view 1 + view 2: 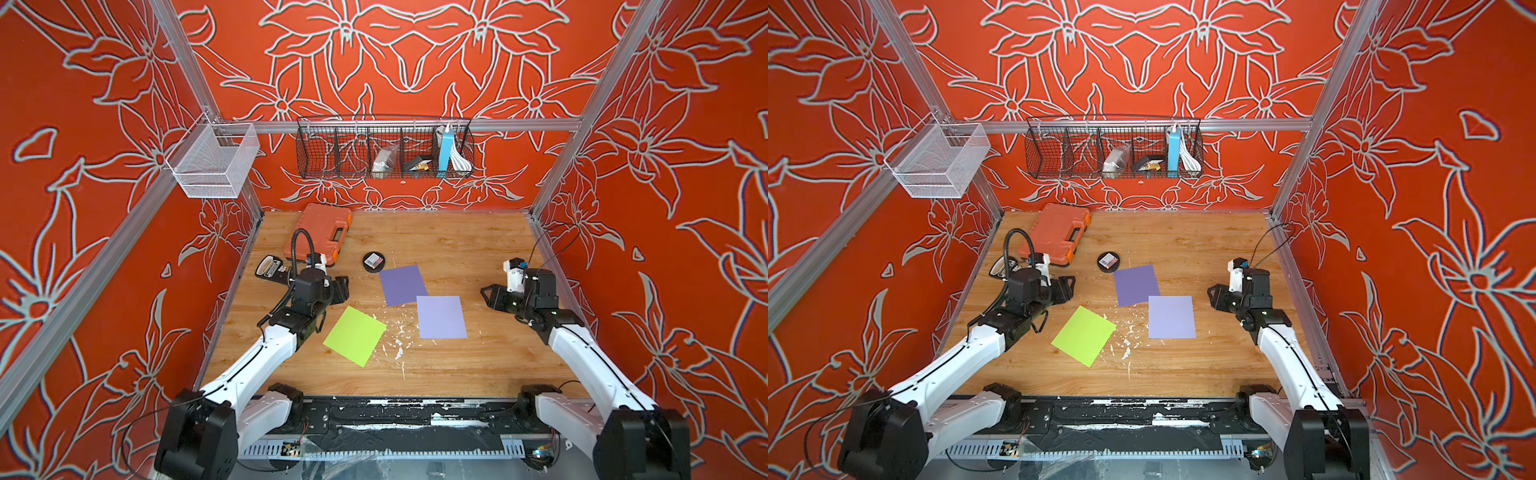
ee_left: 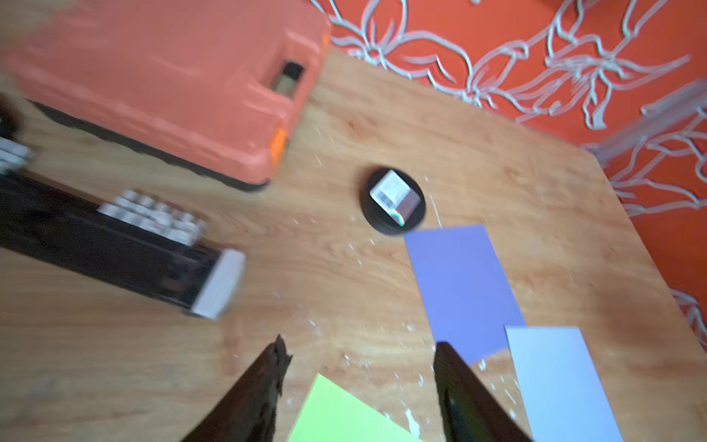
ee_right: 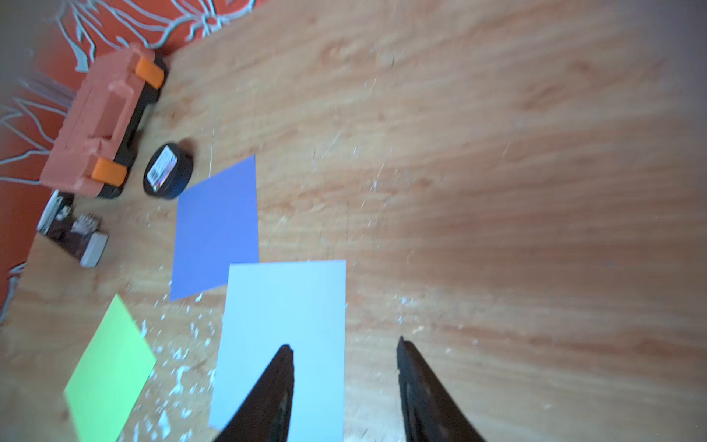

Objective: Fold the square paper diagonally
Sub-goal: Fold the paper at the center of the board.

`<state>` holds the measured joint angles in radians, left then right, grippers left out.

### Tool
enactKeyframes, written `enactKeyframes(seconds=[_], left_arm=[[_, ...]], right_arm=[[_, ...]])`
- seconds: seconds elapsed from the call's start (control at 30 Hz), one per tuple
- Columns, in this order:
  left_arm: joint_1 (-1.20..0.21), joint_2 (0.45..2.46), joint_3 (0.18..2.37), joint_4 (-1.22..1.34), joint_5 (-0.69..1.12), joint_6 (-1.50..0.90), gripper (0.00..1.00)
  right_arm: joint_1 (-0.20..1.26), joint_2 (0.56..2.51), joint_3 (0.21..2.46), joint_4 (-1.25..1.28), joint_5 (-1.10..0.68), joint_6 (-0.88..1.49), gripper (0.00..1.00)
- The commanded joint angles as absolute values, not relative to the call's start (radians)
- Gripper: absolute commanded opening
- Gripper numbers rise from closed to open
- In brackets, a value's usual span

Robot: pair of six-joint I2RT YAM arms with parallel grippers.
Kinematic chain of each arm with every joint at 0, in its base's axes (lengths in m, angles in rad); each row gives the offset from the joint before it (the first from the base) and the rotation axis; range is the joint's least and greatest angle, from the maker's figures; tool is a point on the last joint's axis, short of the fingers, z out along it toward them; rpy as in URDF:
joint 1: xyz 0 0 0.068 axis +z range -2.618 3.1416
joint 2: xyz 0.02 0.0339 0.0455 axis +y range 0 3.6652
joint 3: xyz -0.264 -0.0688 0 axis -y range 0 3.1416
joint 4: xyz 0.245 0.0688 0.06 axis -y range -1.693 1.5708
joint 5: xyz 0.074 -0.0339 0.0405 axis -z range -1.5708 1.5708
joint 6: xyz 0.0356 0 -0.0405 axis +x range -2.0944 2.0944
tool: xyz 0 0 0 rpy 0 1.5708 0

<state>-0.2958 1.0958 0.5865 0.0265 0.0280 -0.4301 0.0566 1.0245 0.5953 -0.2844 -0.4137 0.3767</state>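
Left jaws, right jaws apart, empty — flat paper — lime square [image 1: 354, 336], violet square [image 1: 402, 285], lilac square [image 1: 441, 317].

Both top views are coming through bright, even and sharp, walls [image 1: 83, 208] bowing at the edges. The left wrist view is smearing hard, the case [image 2: 164, 88] going mushy. The right wrist view is darkening at its corners, streaking the tabletop [image 3: 497, 153] and washing the lilac paper [image 3: 283, 306] out to pale blue.
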Motion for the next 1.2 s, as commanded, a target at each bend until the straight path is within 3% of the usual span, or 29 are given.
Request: enactKeyframes(seconds=[0.0, 0.33, 0.47, 0.8, 1.17], left_arm=[[-0.388, 1.179, 0.645, 0.024, 0.172, -0.476, 0.6], [-0.626, 1.541, 0.899, -0.034, 0.277, -0.407, 0.53], [-0.644, 1.631, 0.948, -0.006, 0.348, -0.44, 0.5], [-0.675, 1.862, 1.117, 0.047, 0.502, -0.473, 0.3], [-0.69, 1.998, 1.194, 0.06, 0.524, -0.478, 0.16]], right_arm=[[0.068, 1.032, 0.621, -0.419, -0.52, 0.381, 0.47], [0.115, 1.045, 0.617, -0.509, -0.538, 0.489, 0.54], [0.115, 1.011, 0.583, -0.537, -0.481, 0.53, 0.53], [0.116, 1.067, 0.558, -0.547, -0.521, 0.538, 0.49], [0.118, 1.13, 0.53, -0.532, -0.545, 0.541, 0.52]])
